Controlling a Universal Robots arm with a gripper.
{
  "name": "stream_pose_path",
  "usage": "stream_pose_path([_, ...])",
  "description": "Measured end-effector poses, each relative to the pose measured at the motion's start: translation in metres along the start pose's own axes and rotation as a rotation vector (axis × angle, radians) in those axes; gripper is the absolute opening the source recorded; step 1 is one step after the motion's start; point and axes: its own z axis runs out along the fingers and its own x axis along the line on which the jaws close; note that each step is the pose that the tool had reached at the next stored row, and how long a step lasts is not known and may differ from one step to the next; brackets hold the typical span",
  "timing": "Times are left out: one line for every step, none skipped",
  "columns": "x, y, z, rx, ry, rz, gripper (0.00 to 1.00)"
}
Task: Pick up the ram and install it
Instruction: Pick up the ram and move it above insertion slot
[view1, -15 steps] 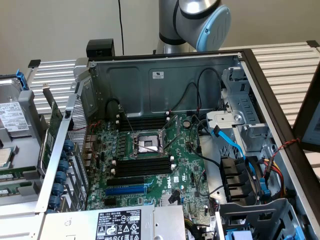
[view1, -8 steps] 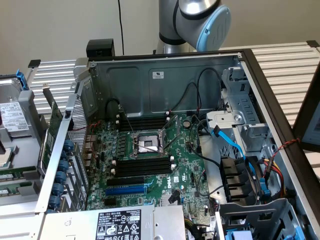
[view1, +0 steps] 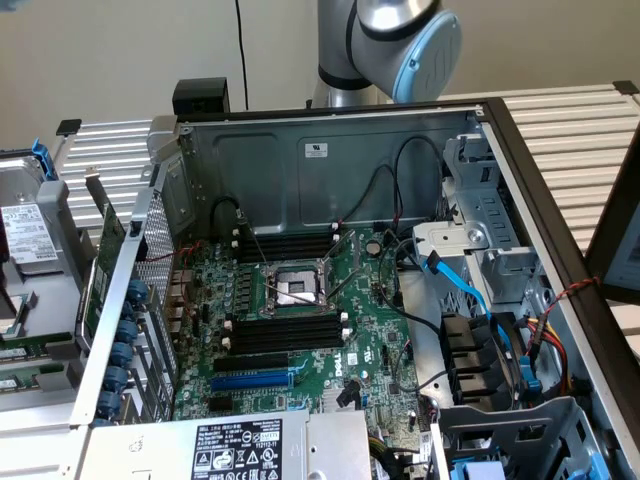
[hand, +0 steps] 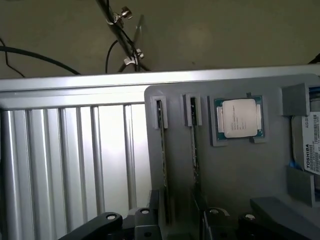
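Pincer (hand: 178, 222): partly open, holding nothing, hanging over the grey tray (hand: 240, 175).
Ram (hand: 160, 150): standing on its thin edge in the tray, just beside a second stick (hand: 193, 145).
Slots (view1: 285, 335): long and black, in the open computer (view1: 330, 150).
Danger: the sticks stand close, so the pincer may bump the wrong one or grab crooked.

Silver-grey arm (view1: 345, 60), pale-blue joint cap (view1: 428, 55); black gripper (hand: 180, 225), silver screws (hand: 111, 217).
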Motion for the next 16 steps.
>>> stream_pose_path([0.000,0.0001,0.0018,-0.0003,-0.0001,-0.005,0.38])
stream_pose_path([0.000,0.0001,0.0036,-0.0005,-0.0002,-0.011,0.38])
stream_pose_path([0.000,0.0001,0.0054,-0.0007,-0.0003,-0.016,0.38])
stream_pose_path([0.000,0.0002,0.0072,-0.0008,-0.0004,-0.021,0.38])
stream_pose_path([0.000,0.0002,0.0090,-0.0008,-0.0005,-0.025,0.38])
stream_pose_path([0.000,0.0003,0.0109,-0.0010,-0.0005,-0.027,0.38])
stream_pose_path([0.000,0.0003,0.0127,-0.0009,-0.0006,-0.030,0.38])
stream_pose_path([0.000,0.0004,0.0144,-0.0010,-0.0006,-0.031,0.38])
stream_pose_path([0.000,0.0004,0.0163,-0.0009,-0.0007,-0.033,0.38])
stream_pose_path([0.000,0.0004,0.0182,-0.0009,-0.0008,-0.034,0.38])
stream_pose_path([0.000,0.0004,0.0199,-0.0010,-0.0007,-0.035,0.38])
stream_pose_path([0.001,0.0003,0.0218,-0.0015,-0.0007,-0.036,0.38])
stream_pose_path([0.002,0.0001,0.0235,-0.0025,-0.0007,-0.037,0.38])
stream_pose_path([0.003,-0.0001,0.0254,-0.0036,-0.0006,-0.037,0.38])
stream_pose_path([0.003,-0.0001,0.0271,-0.0044,-0.0006,-0.038,0.38])
stream_pose_path([0.003,0.0000,0.0290,-0.0046,-0.0006,-0.038,0.38])
